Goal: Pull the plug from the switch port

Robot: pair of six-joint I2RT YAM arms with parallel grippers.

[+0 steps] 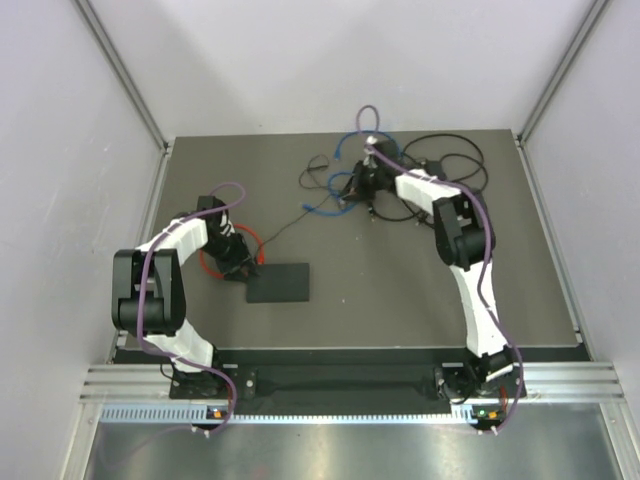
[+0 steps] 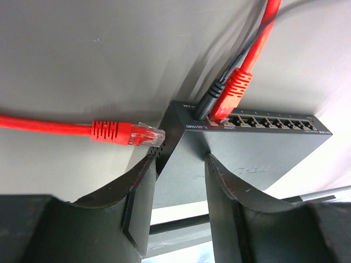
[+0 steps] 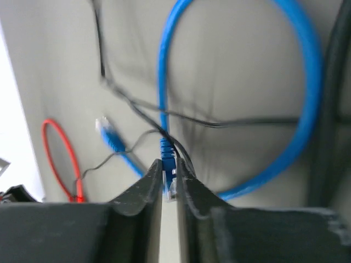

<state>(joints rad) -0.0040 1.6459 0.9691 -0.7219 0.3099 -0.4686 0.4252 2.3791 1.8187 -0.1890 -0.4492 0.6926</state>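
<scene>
The flat black switch [image 1: 285, 285] lies left of the table's middle. In the left wrist view its row of ports [image 2: 269, 121] faces away. A red plug [image 2: 235, 94] sits in the leftmost port, next to a black power plug [image 2: 211, 98]. A second red plug [image 2: 127, 133] lies loose on the table beside the switch's corner. My left gripper [image 2: 180, 164] is open over that corner, one finger [image 2: 140, 189] at the switch's side and the other [image 2: 230, 189] over its top. My right gripper [image 3: 170, 164] is shut on a blue plug [image 3: 168, 156] at the back of the table.
A red cable loop [image 1: 207, 266] lies around my left gripper [image 1: 243, 265]. Blue cable [image 1: 343, 148] and tangled black cables [image 1: 452, 165] lie around my right gripper [image 1: 358, 190] at the back. Another blue plug [image 3: 109, 135] lies loose. Walls stand on both sides.
</scene>
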